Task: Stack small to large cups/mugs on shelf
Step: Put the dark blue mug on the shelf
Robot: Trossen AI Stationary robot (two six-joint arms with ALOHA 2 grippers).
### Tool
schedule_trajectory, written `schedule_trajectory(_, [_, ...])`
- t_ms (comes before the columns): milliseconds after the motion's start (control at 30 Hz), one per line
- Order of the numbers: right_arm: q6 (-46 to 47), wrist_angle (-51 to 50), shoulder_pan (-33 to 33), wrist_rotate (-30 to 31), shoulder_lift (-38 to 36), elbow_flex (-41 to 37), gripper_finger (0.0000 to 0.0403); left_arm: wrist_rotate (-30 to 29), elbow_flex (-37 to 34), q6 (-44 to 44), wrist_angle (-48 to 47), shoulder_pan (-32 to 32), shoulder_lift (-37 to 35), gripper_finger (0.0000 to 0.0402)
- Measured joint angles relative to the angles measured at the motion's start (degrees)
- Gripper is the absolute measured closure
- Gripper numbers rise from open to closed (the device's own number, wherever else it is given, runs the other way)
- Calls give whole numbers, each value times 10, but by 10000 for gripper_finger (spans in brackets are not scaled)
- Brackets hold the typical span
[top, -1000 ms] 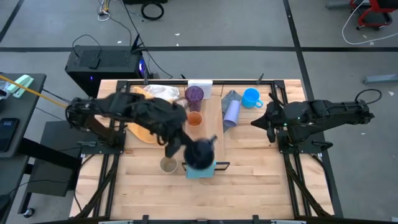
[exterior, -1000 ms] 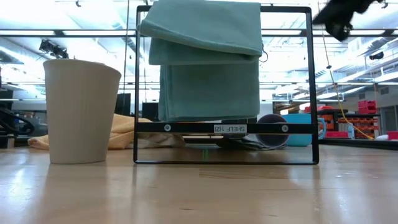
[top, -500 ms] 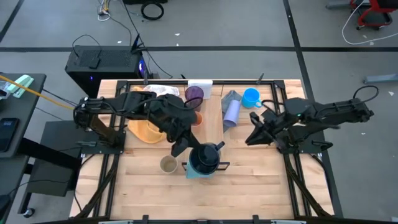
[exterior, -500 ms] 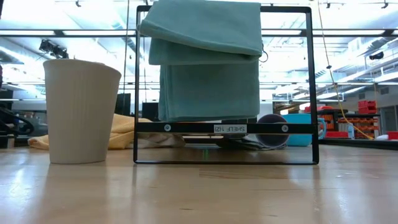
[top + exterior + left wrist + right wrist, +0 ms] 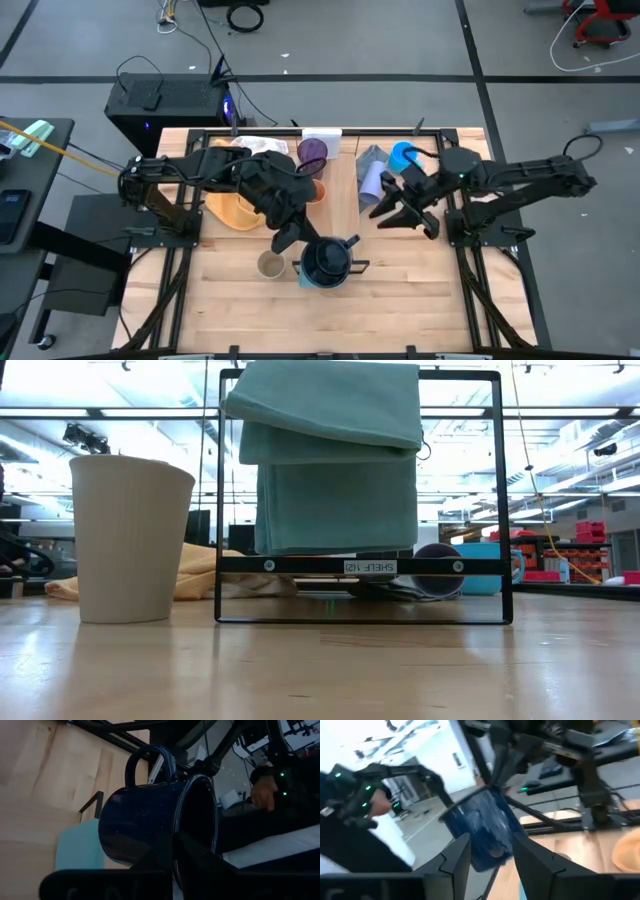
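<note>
Left gripper (image 5: 172,851) clamps rigid, likely slick navy mug (image 5: 150,815) by its rim; right gripper (image 5: 398,213) open, mid-frame.

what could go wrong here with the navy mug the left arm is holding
1. The left gripper pinches the navy mug only by its rim, roughly upright, above the shelf's light-blue cloth; it may slip or swing.
2. The right gripper, fingers open, is beside the lavender cup, which lies on its side; a nudge might roll it.
3. The beige cup stands close to the mug and might be knocked on the way down.
</note>
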Motion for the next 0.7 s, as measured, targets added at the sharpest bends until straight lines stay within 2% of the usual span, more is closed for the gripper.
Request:
schedule_trajectory(167, [-41, -82, -8, -50, 57, 63, 247, 7, 0, -4, -1, 2, 0, 388])
schedule_trajectory(333, [-83, -131, -10, -70, 101, 103, 247, 8, 0, -5, -1, 2, 0, 388])
schedule_trajectory(700, [-86, -131, -11, -87, 113, 121, 247, 9, 0, -6, -2, 2, 0, 388])
